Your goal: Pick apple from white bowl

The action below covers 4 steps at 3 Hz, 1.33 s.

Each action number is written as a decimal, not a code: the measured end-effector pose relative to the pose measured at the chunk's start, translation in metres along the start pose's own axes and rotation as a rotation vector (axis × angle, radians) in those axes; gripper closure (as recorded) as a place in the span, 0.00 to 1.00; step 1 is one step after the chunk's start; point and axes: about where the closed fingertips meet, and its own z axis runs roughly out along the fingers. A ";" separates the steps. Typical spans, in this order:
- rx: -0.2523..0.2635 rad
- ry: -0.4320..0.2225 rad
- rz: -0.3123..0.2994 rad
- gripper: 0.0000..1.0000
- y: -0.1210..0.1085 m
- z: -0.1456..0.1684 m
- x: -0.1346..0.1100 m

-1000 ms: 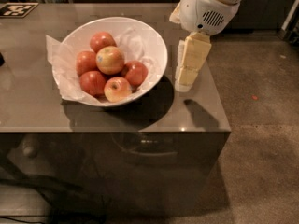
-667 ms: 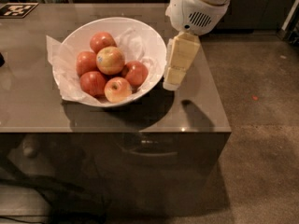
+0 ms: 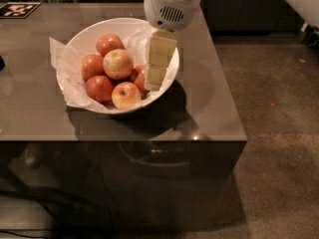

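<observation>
The apple, the largest of 6 in the white bowl, is sitting on top of the heap, near the gripper but apart from it, on the side toward the bowl's middle. It is showing pale yellow-green skin with an orange-red blush and 1 small dark sticker on its upper left. Propped on the red apples around it, it is riding higher than the rest, which probably makes it the easiest to reach from above. A smaller yellow-red apple is lying below it, toward the near rim. The cream gripper is hanging downward from the white wrist, inside the bowl's far-side rim and over a red apple, apparently lining up for the approach; it is gripping nothing, and whether it is open or closed cannot be told from this edge-on angle. Crumpled white paper is lining the bowl, which is standing on a glossy grey table.
</observation>
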 end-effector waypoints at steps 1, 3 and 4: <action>0.006 -0.002 -0.001 0.00 0.001 -0.002 -0.001; -0.122 -0.084 -0.081 0.00 -0.017 0.070 -0.070; -0.123 -0.088 -0.082 0.00 -0.020 0.072 -0.072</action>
